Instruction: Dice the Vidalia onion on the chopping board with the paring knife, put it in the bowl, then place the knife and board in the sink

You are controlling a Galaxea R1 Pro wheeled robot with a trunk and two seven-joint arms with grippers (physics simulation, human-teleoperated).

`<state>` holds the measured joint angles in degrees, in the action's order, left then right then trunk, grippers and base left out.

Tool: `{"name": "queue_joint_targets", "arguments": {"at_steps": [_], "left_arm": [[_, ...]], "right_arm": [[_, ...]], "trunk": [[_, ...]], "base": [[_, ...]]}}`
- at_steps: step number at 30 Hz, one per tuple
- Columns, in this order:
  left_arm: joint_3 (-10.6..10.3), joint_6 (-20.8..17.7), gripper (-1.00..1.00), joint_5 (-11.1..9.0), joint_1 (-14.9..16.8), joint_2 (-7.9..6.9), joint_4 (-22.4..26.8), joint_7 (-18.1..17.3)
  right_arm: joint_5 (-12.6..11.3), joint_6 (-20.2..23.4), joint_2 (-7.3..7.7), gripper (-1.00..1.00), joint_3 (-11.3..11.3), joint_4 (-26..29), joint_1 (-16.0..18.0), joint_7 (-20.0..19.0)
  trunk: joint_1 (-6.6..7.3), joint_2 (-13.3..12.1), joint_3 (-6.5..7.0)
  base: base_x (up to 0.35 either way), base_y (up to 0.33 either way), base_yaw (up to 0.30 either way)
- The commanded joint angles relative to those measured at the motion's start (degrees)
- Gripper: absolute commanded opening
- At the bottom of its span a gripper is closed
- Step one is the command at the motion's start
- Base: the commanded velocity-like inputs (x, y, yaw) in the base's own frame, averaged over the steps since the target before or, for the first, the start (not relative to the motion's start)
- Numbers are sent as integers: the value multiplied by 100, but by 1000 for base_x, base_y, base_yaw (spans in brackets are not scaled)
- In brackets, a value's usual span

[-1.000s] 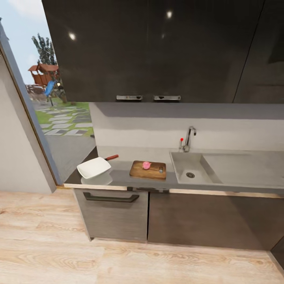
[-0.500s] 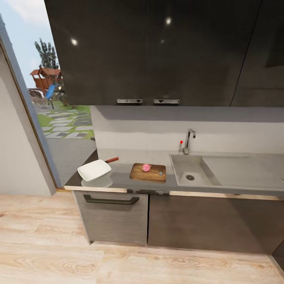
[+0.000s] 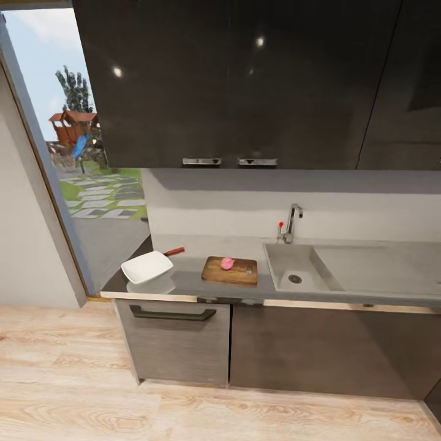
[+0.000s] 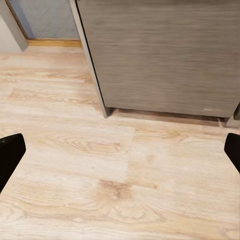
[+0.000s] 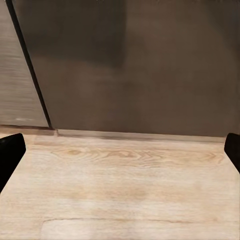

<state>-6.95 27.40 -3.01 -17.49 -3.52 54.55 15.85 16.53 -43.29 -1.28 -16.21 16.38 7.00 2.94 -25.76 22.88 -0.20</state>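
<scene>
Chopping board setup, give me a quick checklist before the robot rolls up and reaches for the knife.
1. Onion on the chopping board, out of the sink: ok.
2. Paring knife reachable: cannot tell; it lies behind the bowl, with its handle showing.
3. Bowl on the countertop, left of the board: ok.
4. Left pincer open with nothing in it: ok.
5. Right pincer open with nothing in it: ok.
6. Robot near enough to reach the countertop: not ok; both pincers hang low over the floor.
</scene>
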Motion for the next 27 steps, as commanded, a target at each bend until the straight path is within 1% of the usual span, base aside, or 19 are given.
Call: {"name": "queue_joint_targets", "arguments": {"at_steps": [1,5,10,12,14,15,16,17,18,20,22,23,25,26,27], "left_arm": [[-29,12,100,-29,0,-9,3,41],[-27,11,100,-41,0,-9,-35,41],[-26,11,100,-35,0,-9,-91,41],[-26,11,100,-38,0,-9,-101,41],[-26,11,100,-42,0,-9,-108,41],[-26,11,100,-44,0,-9,-113,41],[-26,11,100,-43,0,-9,-134,41],[-26,11,100,-43,0,-7,-147,41],[-26,11,100,-41,0,5,-170,41],[-26,11,100,-36,0,24,-187,41],[-26,11,100,-29,0,46,-204,41],[-26,11,100,-28,0,49,-207,41],[-26,11,100,-26,0,55,-212,41],[-26,11,100,-29,0,58,-217,41],[-26,11,100,-30,0,58,-222,41]], "right_arm": [[61,-13,-4,100,-29,-3,2,31],[64,-43,-16,100,-29,28,-2,23],[74,-228,-42,100,-24,168,-1,28],[72,-337,-54,100,-25,402,-2,50],[67,-393,-109,100,-27,834,-1,122],[66,-401,-146,100,-28,1014,0,157],[67,-405,-240,100,-31,1398,-1,234],[70,-403,-293,100,-31,1590,0,276],[73,-387,-405,100,-31,1935,1,358],[78,-351,-519,100,-32,2217,-2,440],[83,-203,-683,100,-27,2628,0,592],[82,-144,-707,100,-27,2722,0,622],[79,105,-754,100,-25,3036,0,685],[75,331,-772,100,-21,3271,-2,709],[74,463,-778,100,-20,3395,-1,716]], "trunk": [[-2,4,0],[-2,4,4],[-2,4,4],[-2,4,4],[-2,4,5],[-2,4,5],[-2,4,5],[-2,4,5],[-2,4,5],[-2,4,5],[-2,4,5],[-2,4,5],[-2,4,5],[-2,4,5],[-2,4,5]], "base": [[0,0,0],[0,0,0],[0,0,0],[0,0,0],[0,0,0],[0,0,0],[0,0,0],[0,0,0],[0,0,0],[0,0,0],[0,0,0],[0,0,0],[0,0,0],[0,0,0],[0,0,0]]}}
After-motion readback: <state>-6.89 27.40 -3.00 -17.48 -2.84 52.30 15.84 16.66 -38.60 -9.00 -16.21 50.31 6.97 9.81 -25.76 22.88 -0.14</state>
